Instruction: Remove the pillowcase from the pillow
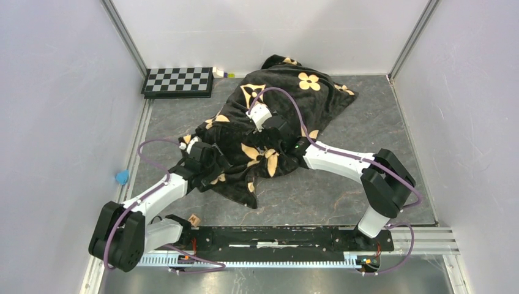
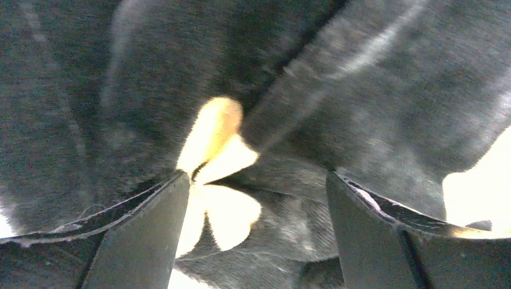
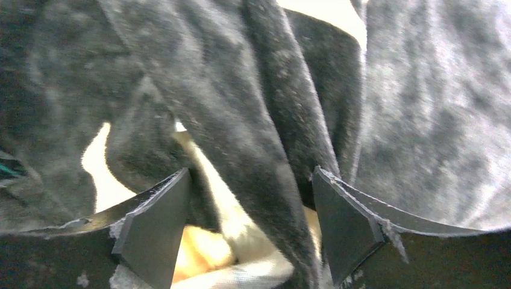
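Pillowcase (image 1: 269, 122) — soft, matt velvety cloth, table (image 1: 367, 122) — mottled grey stone-look, claw pads (image 3: 158, 226) — scuffed matt black

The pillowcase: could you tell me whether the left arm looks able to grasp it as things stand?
Probably yes. The left gripper is open with a fold of the pillowcase lying between its fingers, and nothing else is in the way.

Pale lilac walls (image 1: 55, 92) enclose a grey mottled mat (image 1: 343, 196), checkerboard (image 1: 177, 81) at back.
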Motion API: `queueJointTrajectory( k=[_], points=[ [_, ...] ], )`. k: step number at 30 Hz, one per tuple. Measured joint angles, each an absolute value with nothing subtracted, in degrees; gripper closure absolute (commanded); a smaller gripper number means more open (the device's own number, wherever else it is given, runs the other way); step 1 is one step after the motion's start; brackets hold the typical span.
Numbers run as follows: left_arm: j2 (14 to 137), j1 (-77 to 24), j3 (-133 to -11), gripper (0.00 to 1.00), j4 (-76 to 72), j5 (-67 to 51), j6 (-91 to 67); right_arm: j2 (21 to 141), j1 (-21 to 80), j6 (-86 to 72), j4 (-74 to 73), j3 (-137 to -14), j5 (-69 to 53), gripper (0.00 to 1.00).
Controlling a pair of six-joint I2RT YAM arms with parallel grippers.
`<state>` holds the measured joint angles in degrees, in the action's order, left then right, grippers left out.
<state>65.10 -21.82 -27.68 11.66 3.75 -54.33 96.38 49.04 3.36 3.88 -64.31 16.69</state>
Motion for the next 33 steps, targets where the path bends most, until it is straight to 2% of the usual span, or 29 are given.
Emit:
queueJointTrajectory(
  k=[4,8,11,15,18,21,22,25,33],
  points=[
    [64.27,-21.82,-27.68,0.25,15.29,9.41,-54.37,96.66,48.64,4.21,2.39,-64.73,22.63,0.43],
    [61.69,-21.71,-27.66,0.29,16.86,12.62,-54.39,97.21,47.64,4.34,1.21,-64.82,27.24,0.51],
    [60.8,-21.61,-27.68,0.31,17.8,14.02,-54.37,97.08,46.81,4.36,1.23,-64.23,28.91,0.52],
    [59.46,-21.61,-28.38,0.29,19.75,12.29,-53.32,94.67,46.19,4.38,2.79,-60.14,28.16,0.52],
    [56.4,-21.65,-29.54,0.24,19.33,7.29,-52.69,92.68,46.11,4.21,3.25,-58.19,25.87,0.6],
    [53.08,-22.79,-30.41,0.17,16.03,1.43,-53.28,91.13,46.11,3.4,4.64,-56.82,23.51,0.75],
    [52.4,-23.38,-30.61,0.16,15.09,0.45,-53.47,90.63,46.11,3.07,5.54,-56.07,22.9,0.84],
    [51.81,-24.88,-31.35,0.15,13.06,-1.45,-54.89,88.99,46.13,2.02,7.38,-53.56,21.65,1.0],
    [58.59,-26.92,-34.28,0.15,9.56,-3.22,-57.82,86.78,46.11,1.13,12.88,-48.64,17.34,1.0]
  ],
)
